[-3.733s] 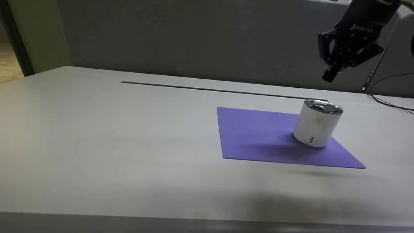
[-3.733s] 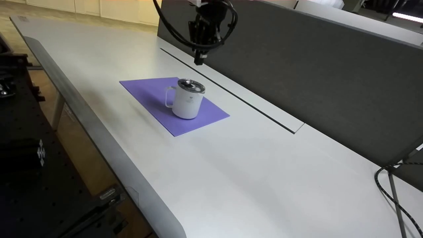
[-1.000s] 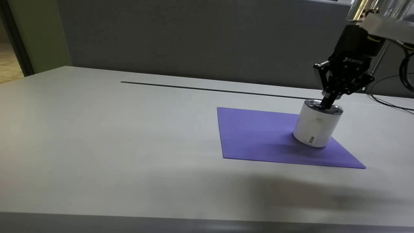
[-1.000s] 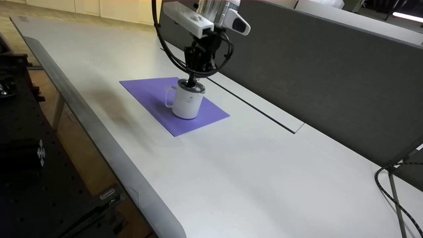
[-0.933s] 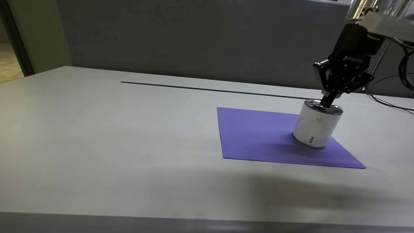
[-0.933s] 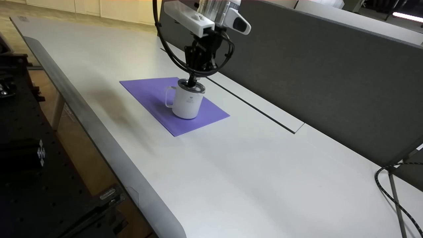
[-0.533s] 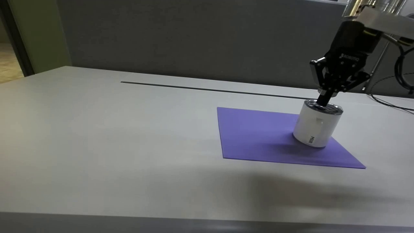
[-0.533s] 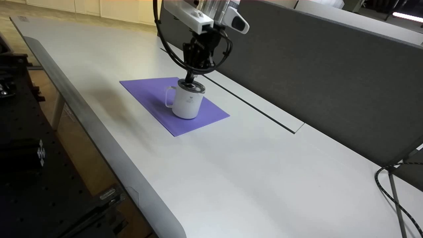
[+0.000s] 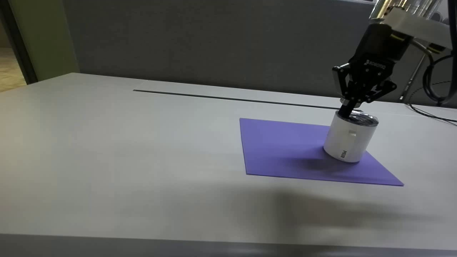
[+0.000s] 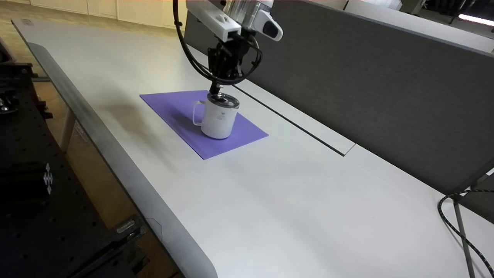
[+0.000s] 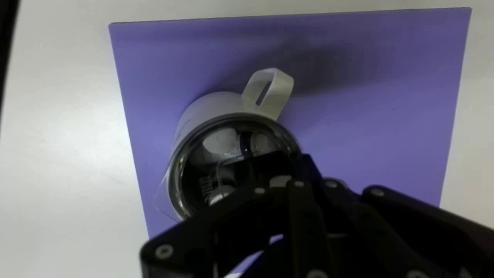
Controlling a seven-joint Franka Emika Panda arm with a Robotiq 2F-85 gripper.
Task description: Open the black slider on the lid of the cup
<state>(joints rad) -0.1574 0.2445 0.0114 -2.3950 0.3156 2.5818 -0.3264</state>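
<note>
The white cup [image 9: 342,141] stands upright on the purple mat [image 9: 278,150]. It also shows in an exterior view [image 10: 218,122], with its handle to the left. The round dark lid [image 10: 227,102] with its shiny rim sits on the cup. In the wrist view the lid [image 11: 198,175] is full of reflections and partly covered by my fingers. I cannot make out the black slider for certain. My gripper [image 9: 345,112] is shut, its fingertips together and empty, at the lid's edge. In the wrist view the fingertips [image 11: 303,166] overlap the lid's right rim. I cannot tell whether they touch it.
The cup's handle [image 11: 283,87] sticks out over the mat. A dark panel [image 9: 214,46] stands behind the white table [image 9: 142,160]. A narrow dark slot [image 9: 232,99] runs along the table's back. A black cable [image 10: 447,216] lies at the table's far corner.
Earlier the gripper came down from above to the middle of the lid. Over the last second it slides left in both exterior views to the lid's edge. Cup and mat have not moved.
</note>
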